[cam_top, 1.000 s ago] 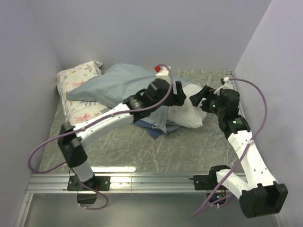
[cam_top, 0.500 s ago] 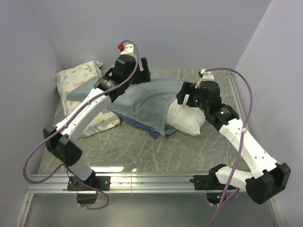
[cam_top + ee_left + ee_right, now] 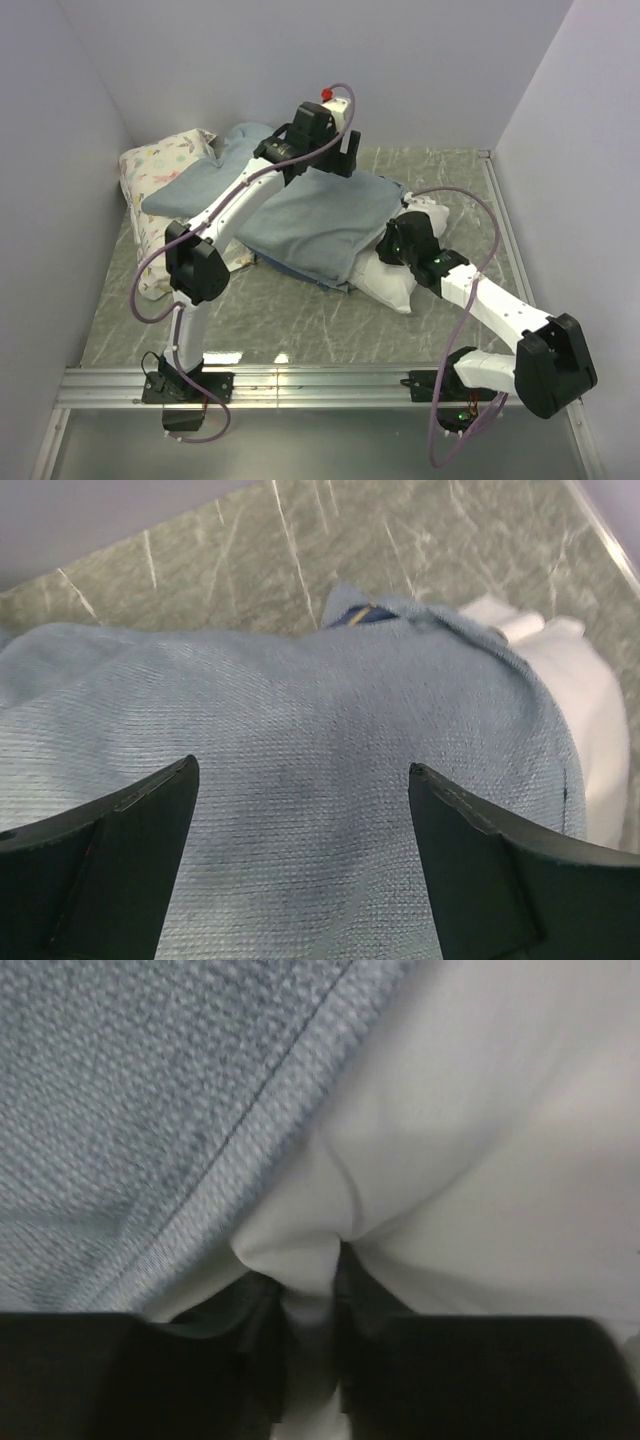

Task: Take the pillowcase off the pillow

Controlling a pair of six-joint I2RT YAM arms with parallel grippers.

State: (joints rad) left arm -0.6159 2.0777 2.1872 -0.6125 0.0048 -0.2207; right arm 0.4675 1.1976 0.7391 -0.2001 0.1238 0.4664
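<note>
- A grey-green marbled table (image 3: pixel 300 320) carries the pillowcase (image 3: pixel 310 215). It lies paler blue-grey side out across the middle, reaching toward the far left corner.
- Its left end laps over a floral-printed pillow (image 3: pixel 165 160) lying along the left edge.
- The pillow (image 3: pixel 400 285), plain white and plump, sticks out of the pillowcase's open end right of centre. The rest of it is hidden under the blue cloth.
- The left gripper (image 3: pixel 302 775) hangs over the pillowcase near the far edge, its fingers spread wide with nothing between them.
- The right gripper (image 3: pixel 312 1300) is low at the pillow's bare end. Its fingers are pinched together on a small fold of the white cover, just beside the pillowcase's stitched hem.
- The pillowcase looks like light, limp woven cloth. It would likely bunch and drag rather than slide cleanly, but it is not fragile.
- The pillow looks soft and springy, light for its bulk. A small pinch of its cover may slip or merely stretch if pulled hard.
- Good holds appear to be the pillowcase's closed end on the left for pulling, with the pillow's exposed corner as the anchor.
</note>
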